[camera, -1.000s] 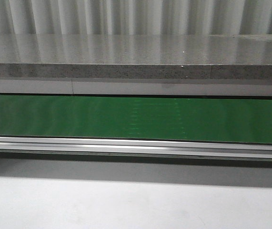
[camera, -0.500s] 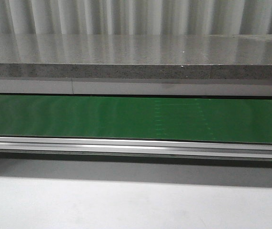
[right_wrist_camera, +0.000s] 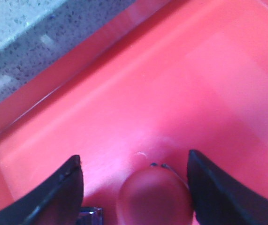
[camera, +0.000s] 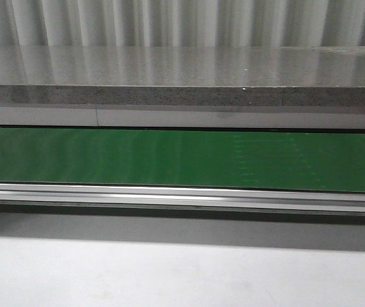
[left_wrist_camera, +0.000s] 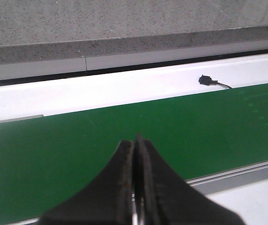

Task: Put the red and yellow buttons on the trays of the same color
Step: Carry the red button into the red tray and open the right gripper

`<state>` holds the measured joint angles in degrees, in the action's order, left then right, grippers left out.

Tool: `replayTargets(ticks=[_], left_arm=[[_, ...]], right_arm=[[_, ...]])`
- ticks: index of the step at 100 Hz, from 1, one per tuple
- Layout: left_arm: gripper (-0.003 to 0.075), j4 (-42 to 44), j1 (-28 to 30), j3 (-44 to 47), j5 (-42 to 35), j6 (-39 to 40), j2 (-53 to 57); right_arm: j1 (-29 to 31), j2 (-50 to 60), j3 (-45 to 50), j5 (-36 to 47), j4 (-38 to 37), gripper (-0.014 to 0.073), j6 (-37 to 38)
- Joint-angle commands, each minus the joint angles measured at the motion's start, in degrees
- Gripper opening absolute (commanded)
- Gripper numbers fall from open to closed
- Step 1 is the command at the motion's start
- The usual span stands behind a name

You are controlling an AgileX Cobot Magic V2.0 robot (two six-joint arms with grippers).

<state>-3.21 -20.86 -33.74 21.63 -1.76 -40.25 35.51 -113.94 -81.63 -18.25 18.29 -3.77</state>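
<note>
**Red button between our right fingers, over the red tray**

In our right wrist view, the red button [right_wrist_camera: 155,197] sits between the two dark fingers [right_wrist_camera: 61,192] of our right gripper [right_wrist_camera: 136,187], nearer the one finger than the other. A gap shows on the left side of it, so our jaws stand spread and are not pressing it. The button lies on the floor of the red tray [right_wrist_camera: 180,93], whose raised rim runs beyond the fingertips, with speckled stone counter [right_wrist_camera: 26,42] past that rim.

Our left gripper [left_wrist_camera: 134,154] has its fingers pressed together with nothing between them. It hangs over the green conveyor belt [left_wrist_camera: 77,140], tips pointed across it toward the white frame [left_wrist_camera: 124,86] on the far side, where a small black part [left_wrist_camera: 205,80] with a wire sits.

In the front view neither arm appears. Compared with the earlier front pictures, a faint pale mark on the belt [camera: 265,157] lies further to the right; the grey ledge [camera: 182,70] behind looks unchanged.
</note>
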Motion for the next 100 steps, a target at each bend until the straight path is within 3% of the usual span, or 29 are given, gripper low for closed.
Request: replayTargets(ticks=[1,34,43,56,66,84,100], left_arm=[[-0.0020,-0.6,-0.5,-1.5,-4.3,0.2,0.3],[-0.0020,-0.6,-0.5,-1.5,-4.3,0.2,0.3],[-0.0020,-0.6,-0.5,-1.5,-4.3,0.2,0.3],[-0.0020,-0.6,-0.5,-1.5,-4.3,0.2,0.3],[-0.0020,-0.6,-0.5,-1.5,-4.3,0.2,0.3],[-0.0020,-0.6,-0.5,-1.5,-4.3,0.2,0.3],[-0.0020,-0.6,-0.5,-1.5,-4.3,0.2,0.3]], right_arm=[[0.3,3.1,-1.9,3.3,0.6,0.0493,-0.2],[-0.2,10.6,-1.1,-0.7,-1.2,0.0464,-0.7],[-1.1,14.7,0.0,-2.9,-2.3,0.0353,-0.7],[-3.5,21.1,3.4,-4.5,-3.1,0.0080,-0.9],[-6.0,25.7,6.6,-4.7,-4.3,-0.0074,-1.1],[-11.3,33.0,12.5,-7.3,-4.7,-0.0065,-1.7],[-16.4,40.2,17.0,-10.4,-4.7,-0.0065,-7.6]])
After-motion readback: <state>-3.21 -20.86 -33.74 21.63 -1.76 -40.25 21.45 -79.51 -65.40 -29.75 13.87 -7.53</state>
